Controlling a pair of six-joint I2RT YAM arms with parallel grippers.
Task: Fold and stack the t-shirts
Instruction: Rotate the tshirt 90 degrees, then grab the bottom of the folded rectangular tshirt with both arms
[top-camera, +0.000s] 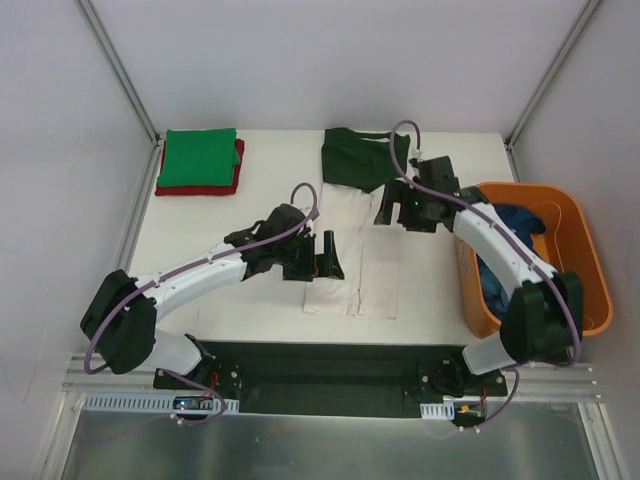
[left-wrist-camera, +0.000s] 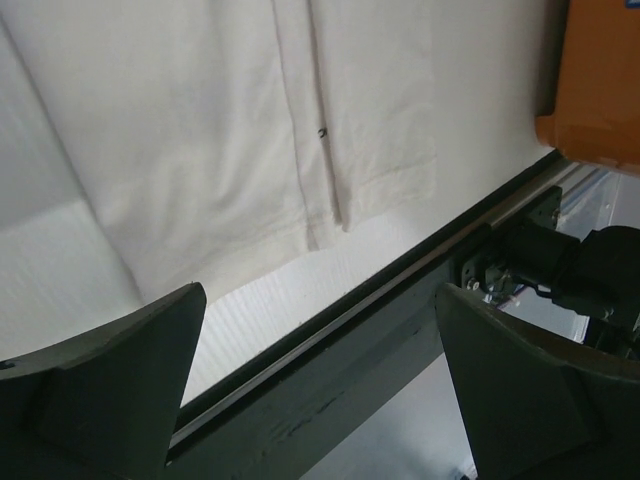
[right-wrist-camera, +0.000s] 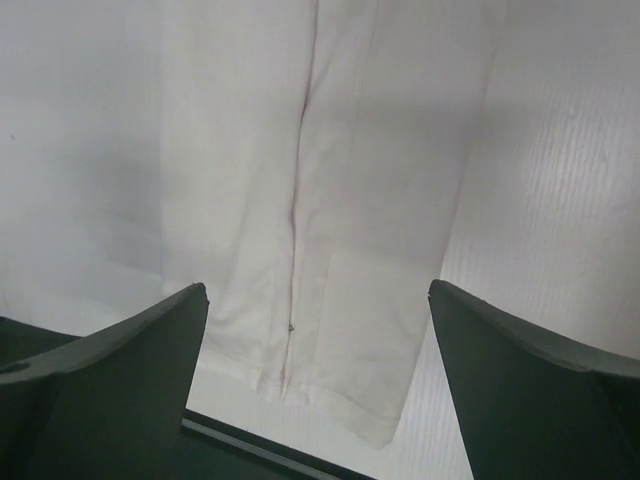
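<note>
A white t-shirt (top-camera: 352, 262) with dark green sleeves and collar (top-camera: 358, 156) lies on the table's middle, its sides folded in to a narrow strip. Its white body also shows in the left wrist view (left-wrist-camera: 200, 130) and in the right wrist view (right-wrist-camera: 330, 190). My left gripper (top-camera: 327, 257) is open and empty at the strip's left edge. My right gripper (top-camera: 400, 207) is open and empty above the strip's upper right. A folded bright green t-shirt (top-camera: 200, 157) lies on a folded red one (top-camera: 237, 172) at the back left. A blue t-shirt (top-camera: 512, 232) lies in the tub.
An orange plastic tub (top-camera: 578, 236) stands at the table's right edge and shows in the left wrist view (left-wrist-camera: 598, 80). A black rail (top-camera: 320, 365) runs along the near edge by the arm bases. Metal frame posts stand at the back corners.
</note>
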